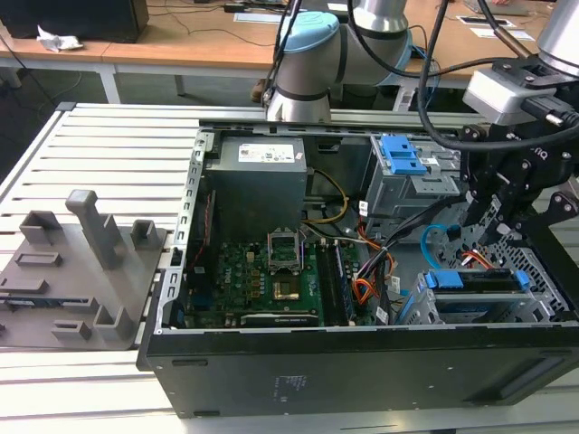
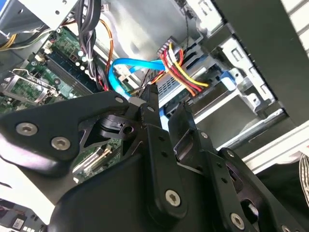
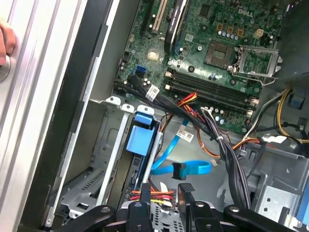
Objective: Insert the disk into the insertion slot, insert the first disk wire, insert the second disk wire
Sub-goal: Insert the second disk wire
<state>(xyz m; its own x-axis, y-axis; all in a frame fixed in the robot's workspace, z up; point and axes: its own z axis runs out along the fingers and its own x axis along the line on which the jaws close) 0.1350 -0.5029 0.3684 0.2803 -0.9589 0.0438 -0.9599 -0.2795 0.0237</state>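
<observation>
My pincer (image 2: 164, 108) hangs with its jaws slightly apart, holding nothing, just above the multicoloured wire bundle (image 2: 181, 72) at the disk (image 3: 161, 217) seated in the insertion slot (image 3: 104, 193); I judge the wires limp, so hold the stiff plug.

Exterior view looks down from outside at the whole open computer case (image 1: 362, 362); both wrist views sit close inside it (sharing the blue cable (image 2: 118, 65)).

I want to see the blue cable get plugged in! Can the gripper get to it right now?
Probably yes. The gripper hangs inside the open computer case, right beside the loose blue cable. Nothing lies over the cable's free end, though a bundle of black wires runs close by.
</observation>
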